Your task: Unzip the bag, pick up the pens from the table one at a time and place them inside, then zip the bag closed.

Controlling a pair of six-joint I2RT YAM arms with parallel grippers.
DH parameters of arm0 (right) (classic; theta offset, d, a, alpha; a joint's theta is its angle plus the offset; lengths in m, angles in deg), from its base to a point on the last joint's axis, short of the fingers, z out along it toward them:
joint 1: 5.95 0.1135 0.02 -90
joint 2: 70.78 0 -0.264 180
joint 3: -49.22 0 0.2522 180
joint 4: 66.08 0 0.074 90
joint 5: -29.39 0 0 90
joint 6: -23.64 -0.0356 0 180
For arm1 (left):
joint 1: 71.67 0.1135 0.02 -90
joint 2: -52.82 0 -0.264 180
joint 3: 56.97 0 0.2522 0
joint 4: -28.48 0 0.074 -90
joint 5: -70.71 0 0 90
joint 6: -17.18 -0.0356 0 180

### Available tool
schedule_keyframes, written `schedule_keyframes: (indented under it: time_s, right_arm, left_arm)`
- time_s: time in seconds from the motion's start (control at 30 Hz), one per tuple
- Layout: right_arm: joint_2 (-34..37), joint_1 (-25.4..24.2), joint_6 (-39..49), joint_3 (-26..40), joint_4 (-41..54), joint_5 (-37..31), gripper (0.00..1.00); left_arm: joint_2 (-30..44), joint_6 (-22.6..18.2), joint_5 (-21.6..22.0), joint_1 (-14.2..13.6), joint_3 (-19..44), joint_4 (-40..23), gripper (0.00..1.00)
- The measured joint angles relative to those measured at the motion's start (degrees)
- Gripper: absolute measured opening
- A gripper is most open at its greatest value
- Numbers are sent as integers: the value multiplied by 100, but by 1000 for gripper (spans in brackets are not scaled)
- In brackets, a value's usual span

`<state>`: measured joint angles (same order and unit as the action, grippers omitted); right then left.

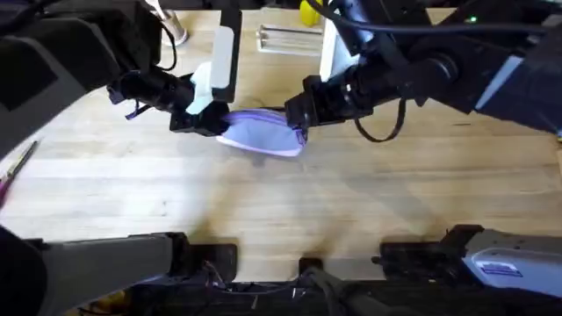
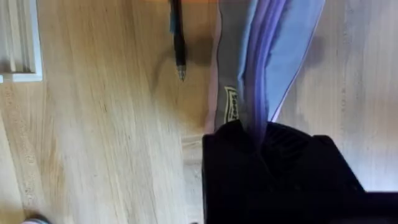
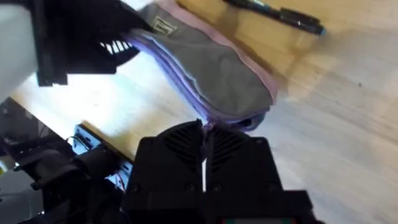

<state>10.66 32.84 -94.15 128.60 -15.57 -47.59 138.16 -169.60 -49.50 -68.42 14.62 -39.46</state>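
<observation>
The lavender bag lies stretched between my two grippers in the middle of the table. My left gripper is shut on its left end; in the left wrist view the bag runs into my black fingers. My right gripper is shut on the right end, where the bag meets my closed fingers at its zipper edge. A dark pen lies on the wood just behind the bag, and it appears as the pen in the right wrist view. A reddish pen lies at the table's far left.
A white rack and a metallic object stand at the table's back, with something yellow beside them. The left arm's gripper is close to my right one. Bare wood stretches in front of the bag.
</observation>
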Motion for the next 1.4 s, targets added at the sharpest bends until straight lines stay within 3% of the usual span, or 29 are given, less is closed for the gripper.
schedule_keyframes:
  time_s: [0.5,0.97,1.13,1.4]
  right_arm:
    - [1110,60,-249,33,-1713,1064,30]
    - [1730,566,-494,33,-3468,1139,29]
    - [1796,644,-543,33,-3596,1146,31]
    - [1719,358,-264,119,-3393,1437,380]
  left_arm:
    - [0,9,173,17,0,5,44]
    - [-2,9,238,50,0,16,44]
    - [-2,9,241,50,0,-4,44]
    - [0,9,229,44,0,-4,44]
